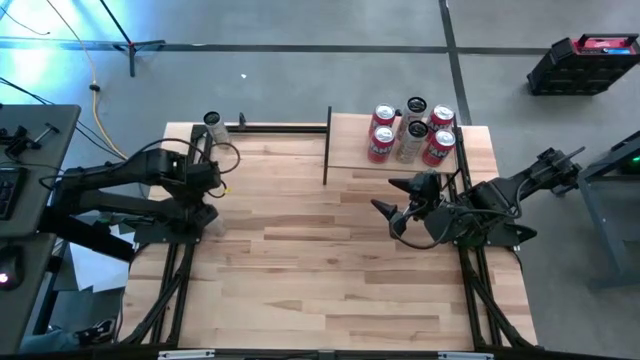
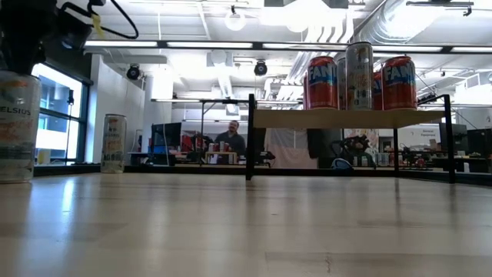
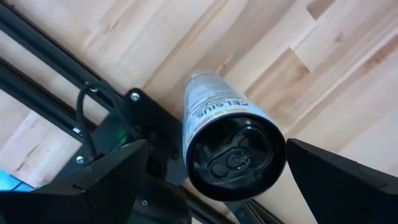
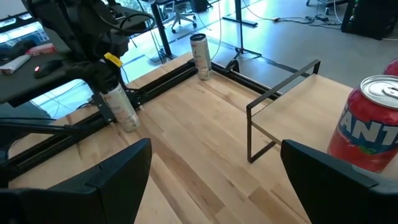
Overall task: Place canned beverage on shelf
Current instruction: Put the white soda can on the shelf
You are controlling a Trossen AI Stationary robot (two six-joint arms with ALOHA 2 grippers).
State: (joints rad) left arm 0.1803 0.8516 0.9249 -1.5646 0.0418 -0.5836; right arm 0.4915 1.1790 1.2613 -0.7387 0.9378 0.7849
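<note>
**Left gripper over a can, nothing held yet**

The left gripper hangs directly above an upright white can near the table's left edge, fingers spread wide either side of the rim, gripping nothing. The shelf sits well apart at the far right of the table, already carrying six cans (crowded, little free board beside them). A second can stands at the far left corner. The right gripper waits just in front of the shelf, open and empty.

Risks, as judged: an off-centre descent could let one finger clip the rim and topple the tall can toward the table's edge. A shallow grip may slip in transit. Placing among the packed cans could knock them.
</note>
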